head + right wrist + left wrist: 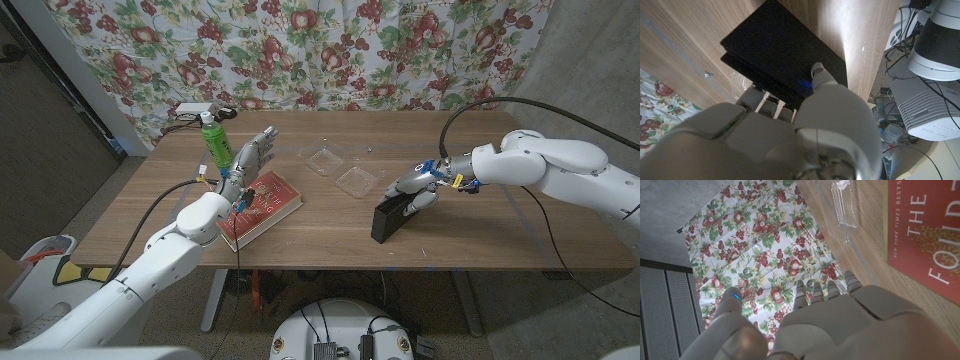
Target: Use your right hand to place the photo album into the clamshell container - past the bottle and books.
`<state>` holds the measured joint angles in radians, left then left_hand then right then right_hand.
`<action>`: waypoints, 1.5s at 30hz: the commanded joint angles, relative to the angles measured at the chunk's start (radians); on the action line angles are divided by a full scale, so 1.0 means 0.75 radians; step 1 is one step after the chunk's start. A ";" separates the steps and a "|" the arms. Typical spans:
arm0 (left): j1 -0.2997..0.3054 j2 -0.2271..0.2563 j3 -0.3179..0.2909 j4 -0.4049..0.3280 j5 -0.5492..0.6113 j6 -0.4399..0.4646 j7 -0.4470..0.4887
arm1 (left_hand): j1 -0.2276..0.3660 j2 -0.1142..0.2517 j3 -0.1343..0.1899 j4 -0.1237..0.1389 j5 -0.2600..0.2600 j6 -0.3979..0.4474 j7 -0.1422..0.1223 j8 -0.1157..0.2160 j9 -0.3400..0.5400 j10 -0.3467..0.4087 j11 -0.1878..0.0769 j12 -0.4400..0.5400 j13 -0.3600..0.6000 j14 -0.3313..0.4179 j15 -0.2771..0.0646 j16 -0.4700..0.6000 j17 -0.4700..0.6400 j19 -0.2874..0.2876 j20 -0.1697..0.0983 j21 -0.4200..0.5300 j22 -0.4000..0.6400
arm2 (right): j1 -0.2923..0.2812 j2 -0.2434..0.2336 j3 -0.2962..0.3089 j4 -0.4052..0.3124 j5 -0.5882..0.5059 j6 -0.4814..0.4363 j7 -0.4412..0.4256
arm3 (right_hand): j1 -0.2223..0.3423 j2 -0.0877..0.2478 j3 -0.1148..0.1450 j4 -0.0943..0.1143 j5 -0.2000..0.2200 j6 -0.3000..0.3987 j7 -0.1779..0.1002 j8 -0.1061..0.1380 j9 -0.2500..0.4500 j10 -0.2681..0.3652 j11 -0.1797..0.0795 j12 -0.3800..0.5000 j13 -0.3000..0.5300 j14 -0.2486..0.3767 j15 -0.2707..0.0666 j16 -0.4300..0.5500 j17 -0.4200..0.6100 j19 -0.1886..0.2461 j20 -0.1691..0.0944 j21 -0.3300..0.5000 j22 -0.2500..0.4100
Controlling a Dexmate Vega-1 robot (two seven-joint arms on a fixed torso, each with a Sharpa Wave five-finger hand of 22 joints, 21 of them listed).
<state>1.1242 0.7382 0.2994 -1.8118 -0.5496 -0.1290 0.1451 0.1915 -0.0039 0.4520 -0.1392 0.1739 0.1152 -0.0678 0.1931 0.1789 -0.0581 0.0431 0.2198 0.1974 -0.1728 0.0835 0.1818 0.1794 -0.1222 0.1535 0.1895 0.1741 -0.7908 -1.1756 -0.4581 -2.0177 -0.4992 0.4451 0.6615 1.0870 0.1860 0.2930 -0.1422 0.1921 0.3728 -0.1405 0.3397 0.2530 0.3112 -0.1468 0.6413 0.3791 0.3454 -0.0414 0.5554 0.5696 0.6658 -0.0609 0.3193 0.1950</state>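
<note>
So right now I'm at the grab stage: my right hand is down on the photo album, the black one sitting near the front edge of the tabletop, right-of-centre from my head camera. From the wrist camera I can see the thumb on the album's dark cover and the fingers curled over its near edge, so it looks like the hand is closing around it, but honestly I can't tell if it's a proper pinch yet or just touching. The album hasn't left the wood as far as I can see. The clamshell container is open, clear plastic, just beyond the album toward the curtain, so it's a short trip. The book and the green bottle are over on the left side, well apart from my path, and my left hand hangs spread above the book, holding nothing. Next move as I see it: firm up the grip, lift the album, carry it over to the clamshell and lower it in. That flimsy plastic will probably slide if I bump it, so I'd come down from above.
</note>
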 commanded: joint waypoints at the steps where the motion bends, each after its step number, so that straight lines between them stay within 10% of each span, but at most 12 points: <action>1: -0.018 0.000 0.008 0.007 0.002 0.002 -0.014 | -0.006 0.003 -0.004 0.001 -0.001 0.008 -0.001 -0.004 0.005 -0.008 0.002 0.003 0.002 -0.082 0.005 0.007 0.005 0.001 -0.001 0.007 0.004 | -0.019 -0.003 0.019 0.013 0.026 0.004 -0.060 | 0.033 -0.001 0.017 0.000 -0.002 0.068 -0.002 0.017 0.006 0.052 -0.005 0.039 0.023 0.059 -0.254 0.034 0.050 0.024 -0.198 0.026 0.012; 45: -0.050 -0.010 0.012 0.035 -0.006 -0.044 -0.057 | -0.008 0.003 -0.008 0.001 0.000 0.014 0.003 -0.004 0.005 -0.005 0.004 0.004 0.002 -0.083 0.009 0.007 0.005 -0.002 0.000 0.006 0.004 | -0.007 -0.002 0.061 0.009 0.109 -0.045 -0.111 | 0.086 -0.023 0.034 -0.001 -0.011 0.284 -0.011 0.111 0.088 0.226 0.011 0.177 0.113 0.254 -0.256 0.039 0.175 0.080 -0.199 0.164 0.051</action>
<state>1.0862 0.7327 0.3130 -1.7836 -0.5534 -0.1433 0.1097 0.1875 0.0000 0.4466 -0.1391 0.1740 0.1171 -0.0659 0.1931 0.1790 -0.0581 0.0430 0.2198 0.1974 -0.1728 0.0835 0.1818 0.1794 -0.1222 0.1535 0.1895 0.1741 -0.8042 -1.1775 -0.4230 -2.0018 -0.4319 0.4312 0.5832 1.1433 0.1686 0.3123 -0.1393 0.1854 0.5792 -0.1484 0.4154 0.3137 0.4681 -0.1359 0.7651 0.4600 0.5263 -0.0484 0.5901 0.6969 0.7153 -0.0676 0.4347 0.2304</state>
